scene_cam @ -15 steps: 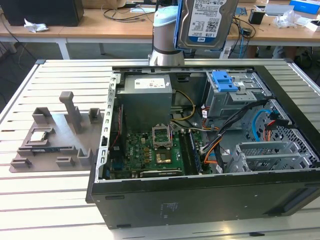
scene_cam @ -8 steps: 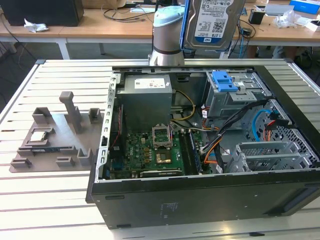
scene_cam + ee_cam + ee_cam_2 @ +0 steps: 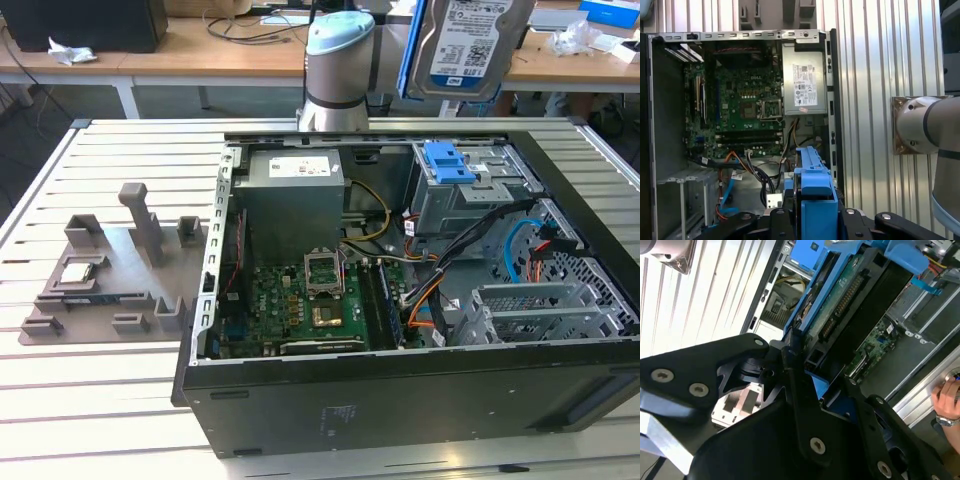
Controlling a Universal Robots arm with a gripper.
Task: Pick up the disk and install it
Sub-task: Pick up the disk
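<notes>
Silvery slatted metal table (image 3: pixel 90 400), open black desktop computer case (image 3: pixel 400 410) lying on its side on the slats, grey moulded fixture tray (image 3: pixel 112 262) just beside it toward the exterior view's left, robot arm base (image 3: pixel 338 95) standing at the table's far edge behind the case

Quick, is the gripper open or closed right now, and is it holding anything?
Gripper: closed on the disk, held up over the open case.
</notes>
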